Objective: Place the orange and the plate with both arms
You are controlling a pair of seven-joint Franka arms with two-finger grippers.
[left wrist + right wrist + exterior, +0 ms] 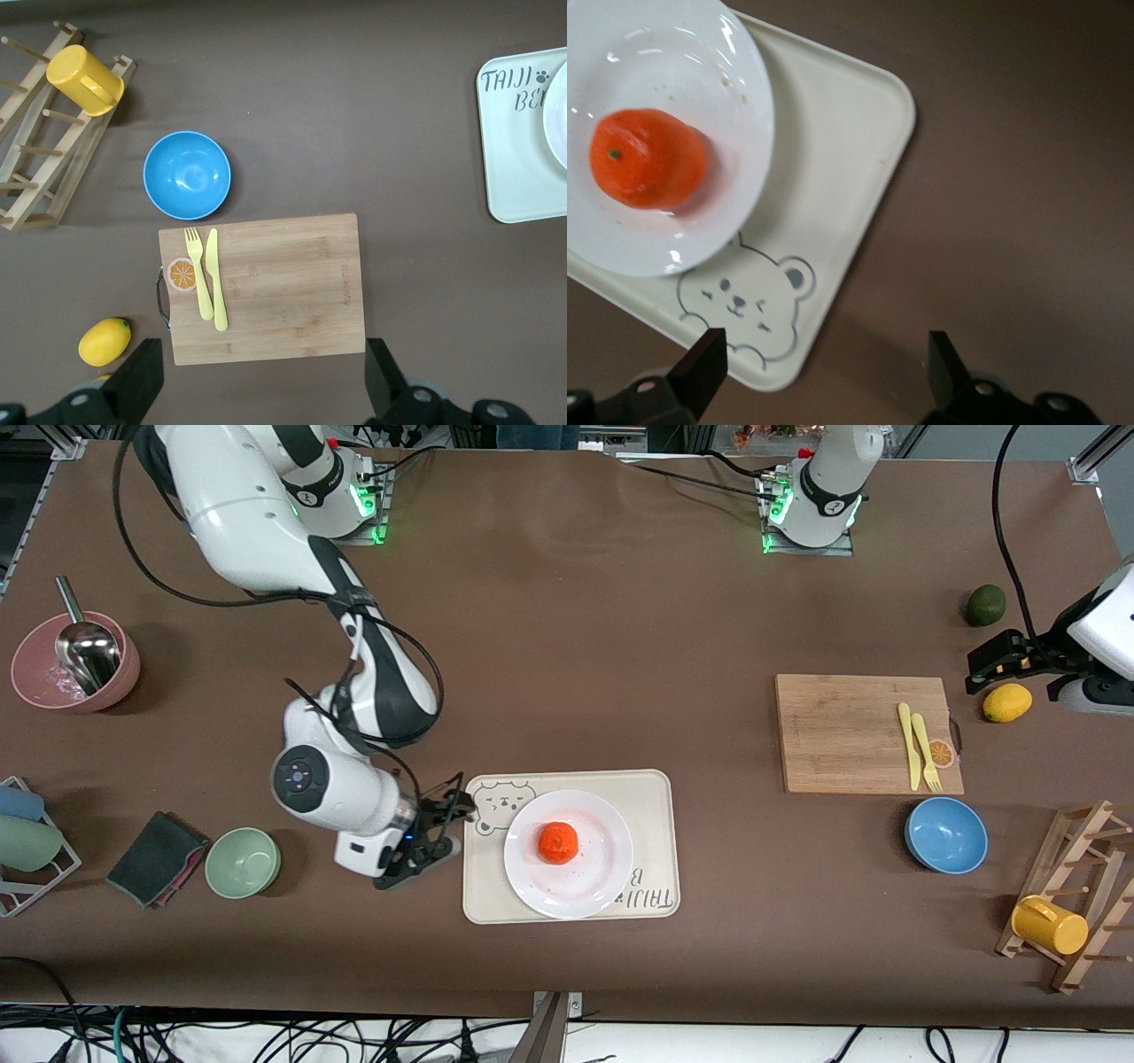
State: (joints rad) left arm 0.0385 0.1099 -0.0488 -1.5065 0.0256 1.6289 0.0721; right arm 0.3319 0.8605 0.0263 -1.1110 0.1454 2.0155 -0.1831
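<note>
The orange (558,842) lies on the white plate (585,890), which rests on the cream bear-print tray (651,797). My right gripper (446,830) is open and empty, low over the table beside the tray's bear corner, toward the right arm's end. The right wrist view shows the orange (647,158), the plate (673,53), the tray (842,168) and the open gripper (824,372). My left gripper (997,664) is open and empty, up over the table between a dark green fruit and a lemon. It also shows open in the left wrist view (263,385).
A wooden cutting board (842,731) carries a yellow knife and fork (920,751). Beside it are a lemon (1007,702), a dark green fruit (985,605), a blue bowl (946,834) and a rack with a yellow mug (1050,926). A green bowl (243,862), dark cloth (158,857) and pink bowl (35,686) are toward the right arm's end.
</note>
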